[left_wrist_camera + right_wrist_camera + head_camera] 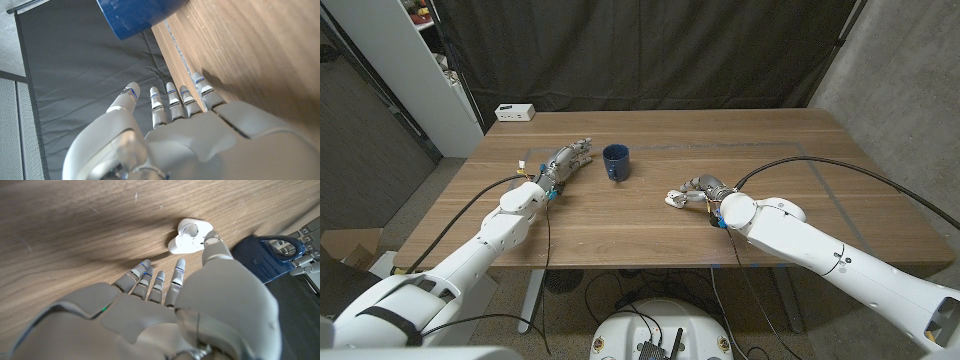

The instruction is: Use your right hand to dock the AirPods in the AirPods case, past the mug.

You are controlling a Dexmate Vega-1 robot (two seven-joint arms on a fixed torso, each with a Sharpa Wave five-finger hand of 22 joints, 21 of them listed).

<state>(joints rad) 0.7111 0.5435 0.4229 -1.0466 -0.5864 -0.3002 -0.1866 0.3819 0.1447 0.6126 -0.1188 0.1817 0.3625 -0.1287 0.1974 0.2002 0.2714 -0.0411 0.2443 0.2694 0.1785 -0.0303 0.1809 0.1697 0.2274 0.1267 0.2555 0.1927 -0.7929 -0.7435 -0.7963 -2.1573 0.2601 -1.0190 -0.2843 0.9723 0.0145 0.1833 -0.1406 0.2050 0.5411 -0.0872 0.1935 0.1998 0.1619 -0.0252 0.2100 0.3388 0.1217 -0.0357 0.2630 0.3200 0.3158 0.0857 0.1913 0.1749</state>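
Right hand [698, 190]: lies on the tabletop [650, 230] right of centre, reaching toward the robot's left; in the right wrist view its fingers [150, 282] are stretched forward, side by side with small gaps, while the thumb tip touches the edge of the white case; nothing is clasped in the palm
AirPods case [189, 236]: white, lid open, lying on the wood just ahead of the right hand's fingers; in the head view it shows as a small white shape [675, 198] at the fingertips
AirPods: cannot tell whether they sit in the case, too small to make out
Mug [616, 161]: dark blue, upright, near the middle of the tabletop, between the two hands and nearer the left; in the right wrist view it stands beyond the case, apart from it, handle visible [265, 250]
Left hand [565, 160]: on the tabletop just left of the mug, fingers pointing toward the far edge; in the left wrist view the fingers [172, 100] are straight, close together, thumb held a little apart, holding nothing; the mug's rim [135, 15] shows past the fingertips, not touching
White box [515, 112]: small, at the far left corner of the tabletop, well apart from everything else
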